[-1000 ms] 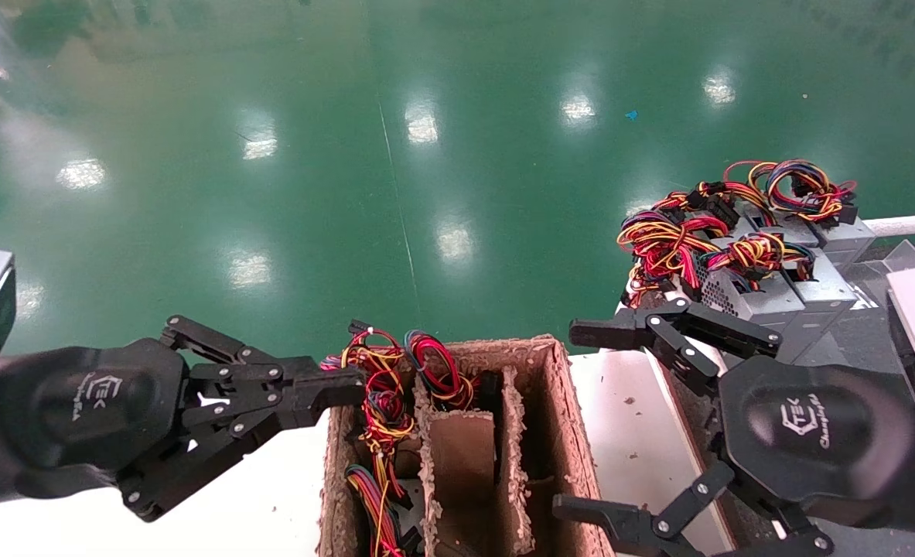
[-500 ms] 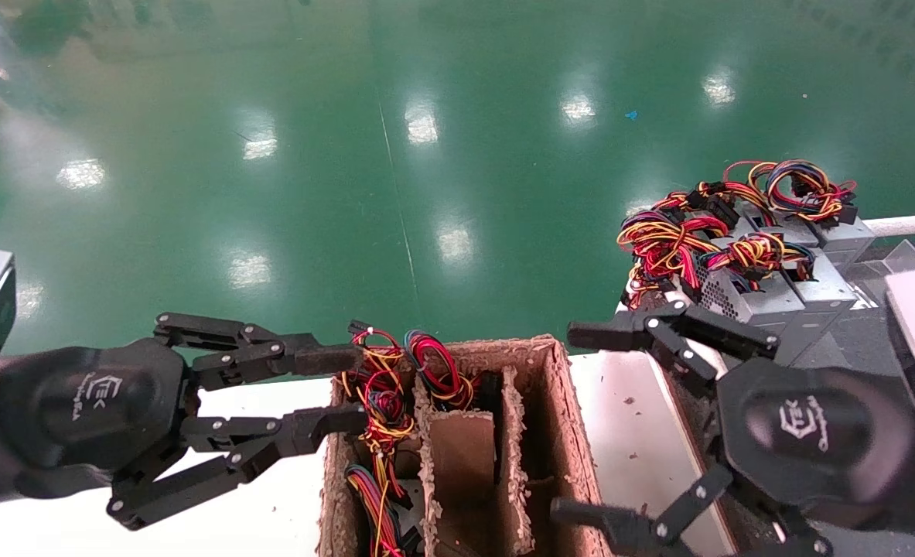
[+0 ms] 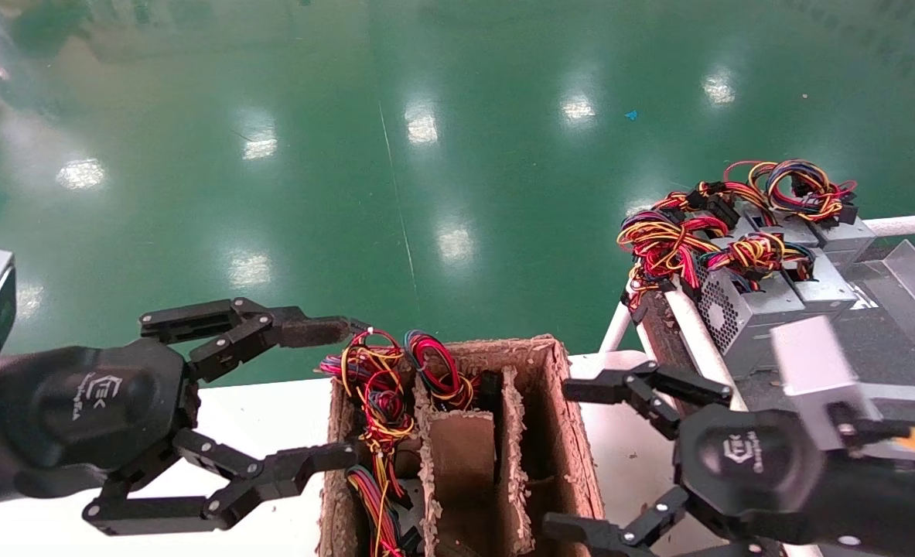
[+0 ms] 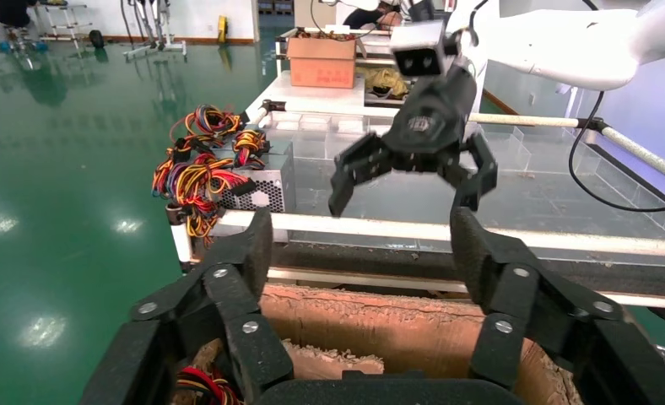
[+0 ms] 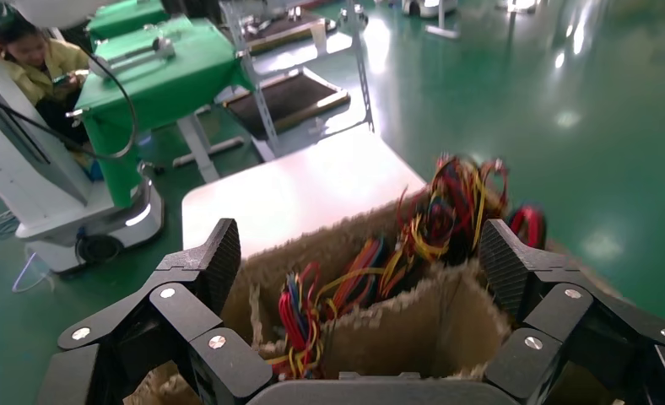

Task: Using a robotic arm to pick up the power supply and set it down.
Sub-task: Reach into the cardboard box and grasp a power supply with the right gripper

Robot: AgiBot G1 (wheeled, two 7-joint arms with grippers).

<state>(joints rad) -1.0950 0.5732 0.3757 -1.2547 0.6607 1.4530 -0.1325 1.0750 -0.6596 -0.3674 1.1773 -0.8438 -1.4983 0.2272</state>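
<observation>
Left gripper [image 3: 329,400] has spread wide beside the box [image 3: 561,402]; right gripper [image 3: 569,456] came down beside it, also wide, empty. Supplies [image 3: 743,305] sit on right shelf, untouched; pick looks imminent.

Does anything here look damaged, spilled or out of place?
The cardboard box is ragged: its rim and dividers are frayed, with crumbs on the white table. Wires spill over its far-left corner. Both grippers, left and right, are open and hold nothing.
</observation>
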